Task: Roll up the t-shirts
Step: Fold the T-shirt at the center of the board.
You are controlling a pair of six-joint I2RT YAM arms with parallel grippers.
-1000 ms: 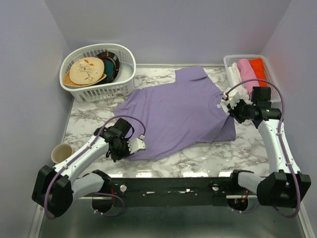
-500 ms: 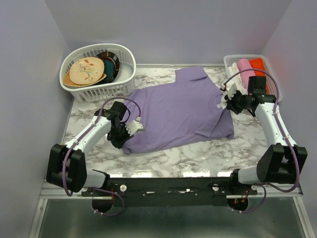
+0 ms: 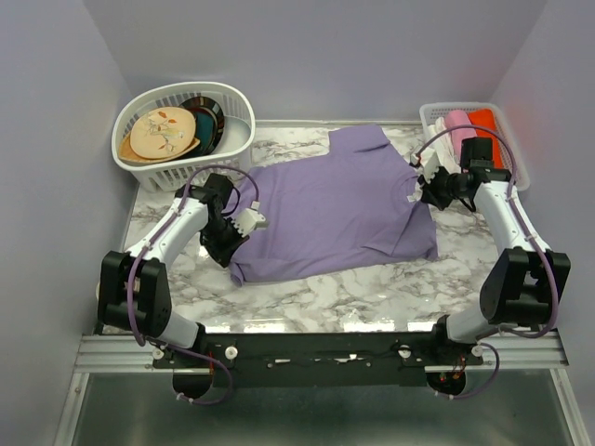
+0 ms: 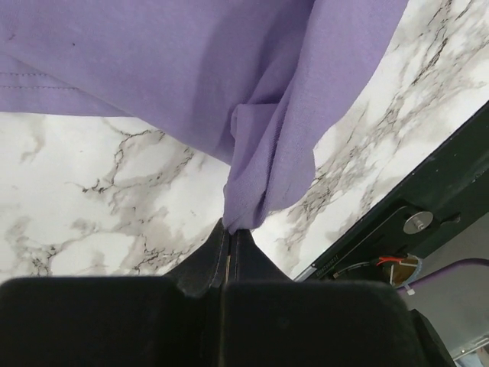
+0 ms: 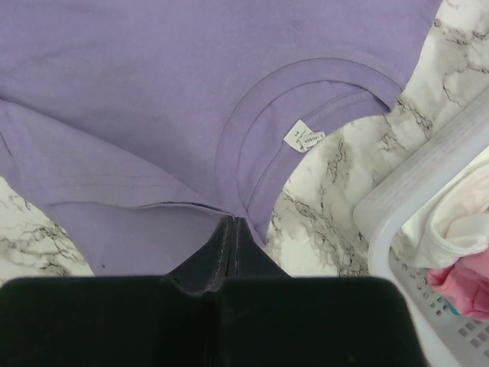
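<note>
Top external view: lavender t-shirt [image 3: 330, 209] spread flat across the middle of the marble table [image 3: 372, 290], lying slightly askew, one sleeve pointing toward the back wall. Left gripper [image 3: 251, 221] sits at the shirt's left edge, near its lower left corner. Right gripper [image 3: 420, 193] sits at the opposite edge, by the collar. Left wrist view: jaws pressed together with no gap, and a bunched fold of the purple fabric is pinched between them and gathers into creases there. Right wrist view: jaws likewise tight together, biting the shirt's edge just beside the neckband. The neck label [image 5: 303, 137] lies just beyond them. White tray [image 5: 416, 172] holding pink and white cloth stands close beside the collar. Oval basket [image 3: 232, 153] of plates stands back left, near the shirt's upper left edge.
</note>
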